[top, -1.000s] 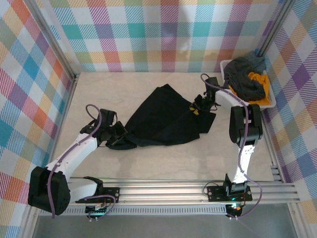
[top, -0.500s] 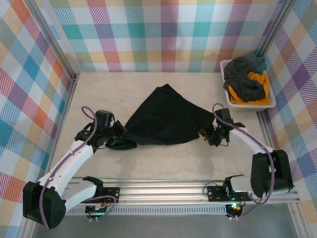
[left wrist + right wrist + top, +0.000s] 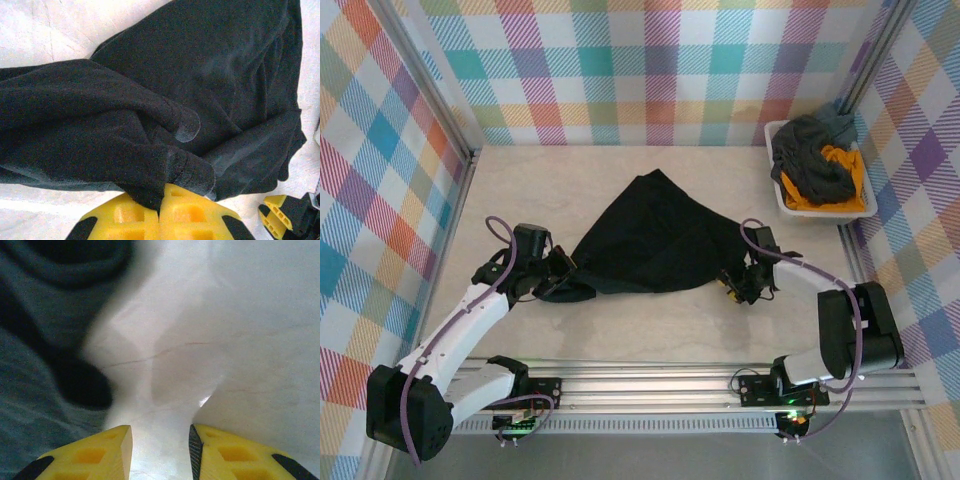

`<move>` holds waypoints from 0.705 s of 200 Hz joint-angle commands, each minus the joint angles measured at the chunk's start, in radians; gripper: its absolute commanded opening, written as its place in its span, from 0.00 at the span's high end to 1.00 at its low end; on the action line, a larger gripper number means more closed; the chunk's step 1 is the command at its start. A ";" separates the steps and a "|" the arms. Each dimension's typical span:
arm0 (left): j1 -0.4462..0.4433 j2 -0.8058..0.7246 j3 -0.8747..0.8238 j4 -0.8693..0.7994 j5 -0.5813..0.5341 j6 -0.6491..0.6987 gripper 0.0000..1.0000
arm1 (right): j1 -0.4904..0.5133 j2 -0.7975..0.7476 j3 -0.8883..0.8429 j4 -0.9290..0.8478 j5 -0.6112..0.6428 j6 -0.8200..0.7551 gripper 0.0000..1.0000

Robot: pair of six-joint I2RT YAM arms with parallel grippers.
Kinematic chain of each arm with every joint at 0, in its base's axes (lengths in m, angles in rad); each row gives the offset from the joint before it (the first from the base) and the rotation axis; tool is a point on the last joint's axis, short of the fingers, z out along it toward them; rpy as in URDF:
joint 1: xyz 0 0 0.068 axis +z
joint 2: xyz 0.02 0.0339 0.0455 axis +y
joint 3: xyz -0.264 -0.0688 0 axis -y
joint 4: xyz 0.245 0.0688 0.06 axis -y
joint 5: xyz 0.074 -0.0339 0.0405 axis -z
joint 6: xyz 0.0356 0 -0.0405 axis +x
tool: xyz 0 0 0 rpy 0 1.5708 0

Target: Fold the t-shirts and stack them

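The black shirt (image 3: 655, 240) lies on the worktop (image 3: 650, 325), well left of the tub (image 3: 820, 214) and nearer than it. It is plain, soft and creased, spread roughly as a triangle with its peak pointing away. Its corner farthest from the tub is bunched into thick rolled folds and pinched in the left claw (image 3: 160, 194). Inside the tub, a dark grey shirt (image 3: 810, 170) lies crumpled on an orange-yellow shirt (image 3: 840, 160).

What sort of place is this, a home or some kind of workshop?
Likely a robot test cell, not a home: checkered walls close in a pale table, two robot arms are bolted to an aluminium rail, and a black t-shirt lies on the table.
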 commanded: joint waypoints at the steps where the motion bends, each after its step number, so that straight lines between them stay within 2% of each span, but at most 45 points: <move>1: -0.013 -0.013 0.009 -0.020 0.021 -0.021 1.00 | 0.041 -0.025 0.023 0.106 0.010 0.021 0.61; 30: -0.020 -0.016 0.033 -0.022 0.042 -0.030 1.00 | 0.056 0.034 0.052 0.110 0.006 0.042 0.56; 61: -0.026 -0.020 0.063 -0.031 0.058 -0.035 1.00 | 0.057 0.138 0.085 0.168 -0.006 0.055 0.58; 76: -0.029 -0.020 0.072 -0.033 0.071 -0.035 1.00 | 0.057 0.178 0.109 0.179 0.001 0.058 0.66; 99: -0.031 -0.024 0.089 -0.028 0.092 -0.040 1.00 | 0.050 0.206 0.159 0.137 0.024 0.052 1.00; 124: -0.065 -0.015 0.110 0.068 0.174 -0.067 1.00 | 0.006 0.058 0.226 -0.047 0.166 -0.025 1.00; 134: -0.139 0.001 0.111 0.177 0.201 -0.108 1.00 | -0.033 0.007 0.249 -0.113 0.195 -0.059 1.00; 141: -0.228 0.028 0.123 0.267 0.215 -0.124 1.00 | -0.077 -0.018 0.264 -0.156 0.196 -0.085 1.00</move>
